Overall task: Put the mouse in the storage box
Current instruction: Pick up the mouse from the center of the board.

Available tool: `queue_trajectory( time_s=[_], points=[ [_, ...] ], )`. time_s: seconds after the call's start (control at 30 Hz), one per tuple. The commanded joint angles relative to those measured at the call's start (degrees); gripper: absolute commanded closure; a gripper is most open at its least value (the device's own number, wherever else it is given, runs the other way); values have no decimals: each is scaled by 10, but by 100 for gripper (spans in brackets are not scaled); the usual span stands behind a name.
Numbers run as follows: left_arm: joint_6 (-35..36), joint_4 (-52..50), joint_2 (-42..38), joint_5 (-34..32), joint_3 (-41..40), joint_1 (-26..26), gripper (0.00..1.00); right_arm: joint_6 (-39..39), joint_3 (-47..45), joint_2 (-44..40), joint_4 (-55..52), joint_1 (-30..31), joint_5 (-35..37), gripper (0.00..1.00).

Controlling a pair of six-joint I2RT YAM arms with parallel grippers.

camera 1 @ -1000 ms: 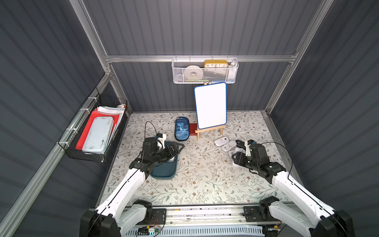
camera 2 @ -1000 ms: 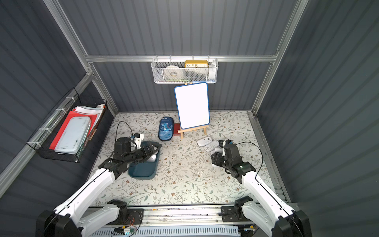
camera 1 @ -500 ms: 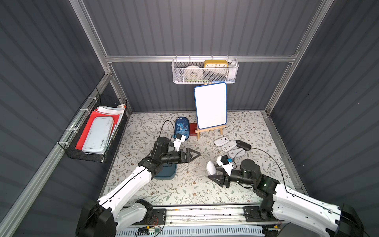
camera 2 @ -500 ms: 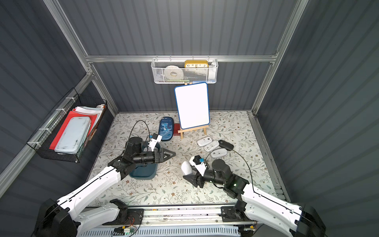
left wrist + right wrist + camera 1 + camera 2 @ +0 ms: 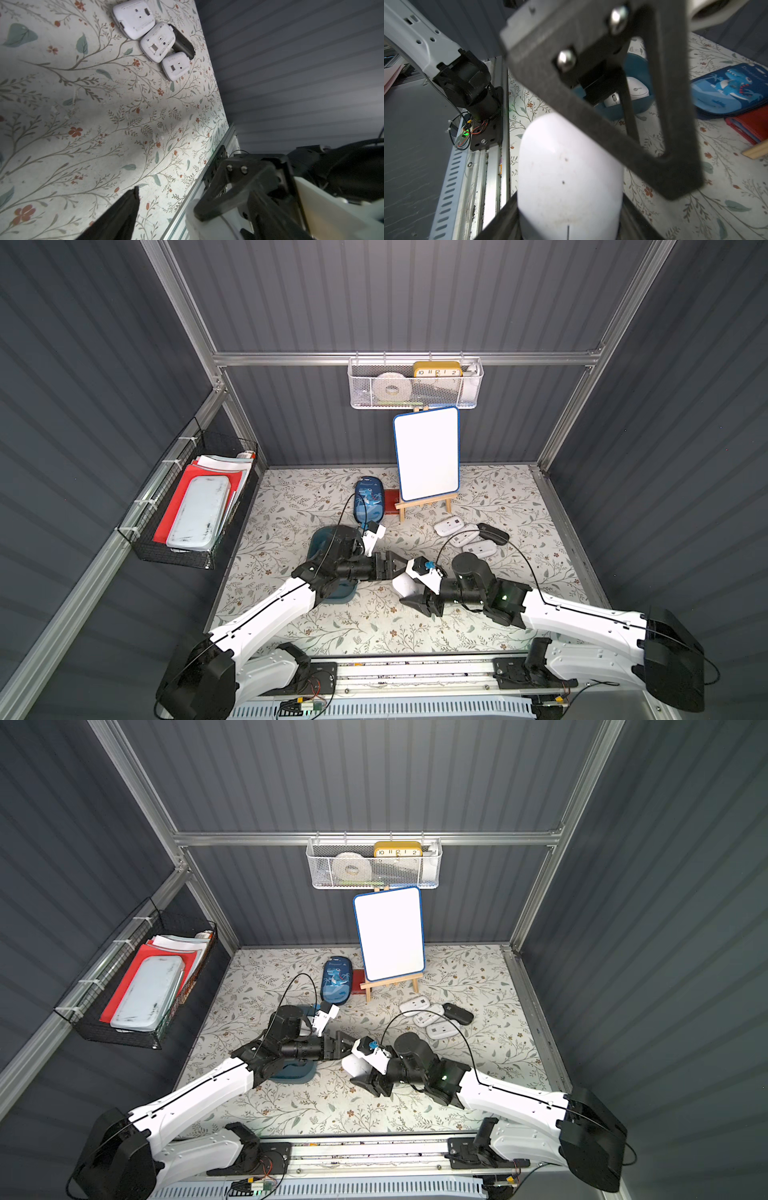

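My right gripper is shut on a white mouse, held above the mat's middle with its rounded end pointing left. From the left, my left gripper reaches across to it and is open. One of its fingers lies over the mouse's end, the other stands off to the side. The teal storage box lies under the left arm, mostly hidden in both top views. A white mouse lies inside it.
Three white mice lie belly-up beside a black mouse at the right. A blue dinosaur pencil case, a red book and a whiteboard on an easel stand behind. A black wire basket hangs on the left wall.
The right arm swung from the cluster of mice to the middle, carrying the white mouse. The left arm left the box and reached right to meet it, its jaws narrowing slightly.
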Motion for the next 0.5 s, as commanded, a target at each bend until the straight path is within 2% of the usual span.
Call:
queue_trajectory(
  time_s=[0.0, 0.3, 0.47],
  points=[
    [7, -22, -5, -19, -13, -4, 15, -12, 26, 11, -1, 3, 25, 62],
    [11, -28, 1, -16, -18, -9, 31, -6, 58, 52, -31, 2, 83, 62],
    [7, -18, 11, -10, -18, -14, 56, -12, 65, 69, -32, 3, 84, 62]
  ],
)
